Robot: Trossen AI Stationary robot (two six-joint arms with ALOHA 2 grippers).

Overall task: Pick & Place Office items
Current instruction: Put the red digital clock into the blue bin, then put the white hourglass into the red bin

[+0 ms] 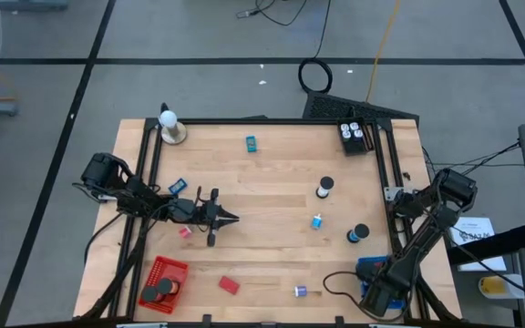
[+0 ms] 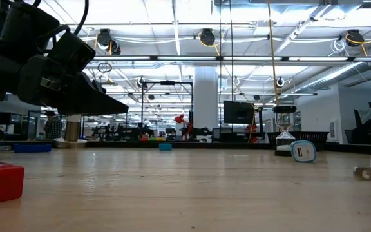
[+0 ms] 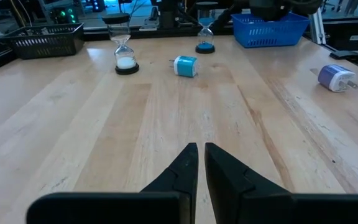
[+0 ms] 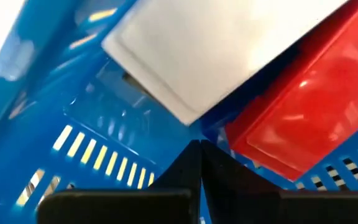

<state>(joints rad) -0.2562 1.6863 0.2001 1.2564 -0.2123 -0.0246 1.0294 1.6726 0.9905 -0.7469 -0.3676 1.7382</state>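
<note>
The high view looks straight down on the whole table point(image 1: 272, 228) from well above. The low view sits at tabletop height, facing level across the wood into the room behind. The left wrist view looks forward along the table toward the blue basket point(image 3: 270, 28) at its 1 o'clock. The right wrist view is pressed close inside that basket point(image 4: 73, 124), which the high view shows at 5 o'clock.

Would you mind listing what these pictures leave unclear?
- Blue basket contents: high view, the right arm covers them.
- Red basket: a dark item inside, too small to identify.
- Left gripper: low view, arm cut off by the edge.
- Purple bit: too small.
</note>
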